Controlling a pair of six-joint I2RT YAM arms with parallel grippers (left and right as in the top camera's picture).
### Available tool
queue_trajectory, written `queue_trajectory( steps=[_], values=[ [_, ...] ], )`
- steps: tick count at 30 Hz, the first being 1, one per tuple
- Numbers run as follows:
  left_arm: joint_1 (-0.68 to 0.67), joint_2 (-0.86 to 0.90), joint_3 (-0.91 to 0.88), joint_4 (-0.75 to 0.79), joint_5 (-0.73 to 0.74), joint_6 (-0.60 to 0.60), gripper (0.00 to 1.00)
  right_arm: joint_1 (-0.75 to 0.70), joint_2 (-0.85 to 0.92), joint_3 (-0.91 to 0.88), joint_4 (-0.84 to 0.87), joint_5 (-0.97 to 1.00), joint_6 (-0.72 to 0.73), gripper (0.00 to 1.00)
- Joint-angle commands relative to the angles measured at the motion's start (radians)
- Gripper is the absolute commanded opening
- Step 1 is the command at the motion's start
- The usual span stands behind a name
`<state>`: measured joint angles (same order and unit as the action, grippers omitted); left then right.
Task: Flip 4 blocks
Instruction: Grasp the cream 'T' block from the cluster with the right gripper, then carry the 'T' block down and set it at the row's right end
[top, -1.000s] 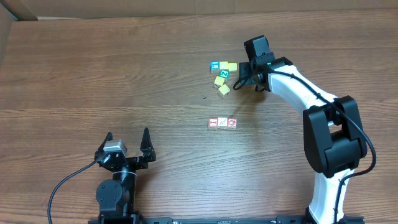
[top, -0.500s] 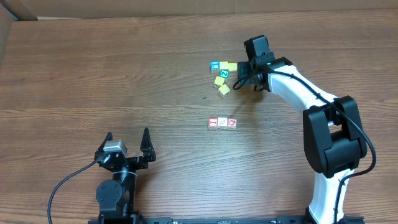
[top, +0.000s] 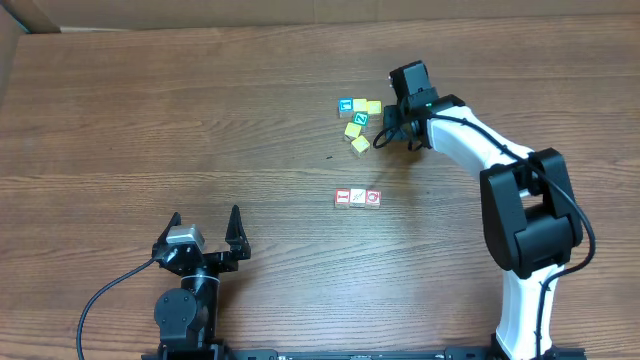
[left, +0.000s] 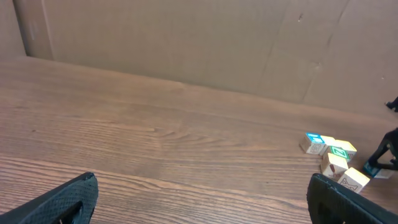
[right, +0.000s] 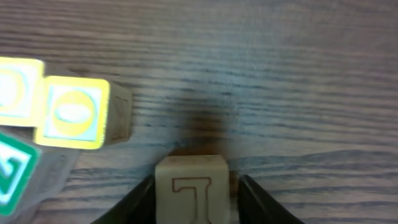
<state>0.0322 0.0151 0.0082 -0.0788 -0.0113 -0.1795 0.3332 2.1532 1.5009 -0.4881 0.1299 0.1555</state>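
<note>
- Since the earlier frame the right arm (top: 470, 140) has leaned a touch toward the far cluster, and the right fingers (right: 261, 202) have drawn in. No block on the brown wooden table (top: 200, 120) has shifted.
- The right fingers now flank a tiny pale wooden cube (right: 191, 190) with a reddish outlined letter on its top face. As far as the wrist view shows they are at its two opposite sides, though I cannot tell how firm any pinch is, or whether there is one yet. The cube seems to sit on the table.
- It lies just right of the loose cluster (top: 357, 118) of yellow, blue-faced and green-faced cubes. It is near the closest yellow-framed cube (right: 73, 112) but apart from it.
- Three more red-marked pale cubes (top: 357, 198) stand touching in a row at mid-table, well apart from both arms.
- The left fingers (left: 68, 199) are spread as wide as they go and hold nothing.
- Handling, as a judgement: each block should be light, rigid and smooth-faced — not fragile, but easy to squirt out of a grip. Pinch squarely on two flat opposite faces at mid-height; a hold on a corner or high edge would likely let it twist.
</note>
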Motion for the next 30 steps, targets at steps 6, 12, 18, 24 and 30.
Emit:
queue_trajectory(
  steps=[6,12,18,24,30],
  values=[
    [-0.007,-0.009,-0.003,0.001,0.011,0.019,1.00,-0.008,-0.005,0.023,-0.048,-0.003,0.000,0.20],
    [-0.007,-0.009,-0.003,0.001,0.011,0.019,1.00,-0.005,-0.048,0.058,-0.179,-0.055,0.001,0.15],
    [-0.007,-0.009,-0.003,0.001,0.011,0.019,1.00,-0.005,-0.126,0.064,-0.352,-0.194,0.032,0.12],
    [-0.007,-0.009,-0.003,0.001,0.011,0.019,1.00,-0.005,-0.150,0.064,-0.518,-0.245,0.084,0.11],
    [-0.007,-0.009,-0.003,0.001,0.011,0.019,1.00,-0.005,-0.150,0.064,-0.623,-0.245,0.084,0.11]
  ],
)
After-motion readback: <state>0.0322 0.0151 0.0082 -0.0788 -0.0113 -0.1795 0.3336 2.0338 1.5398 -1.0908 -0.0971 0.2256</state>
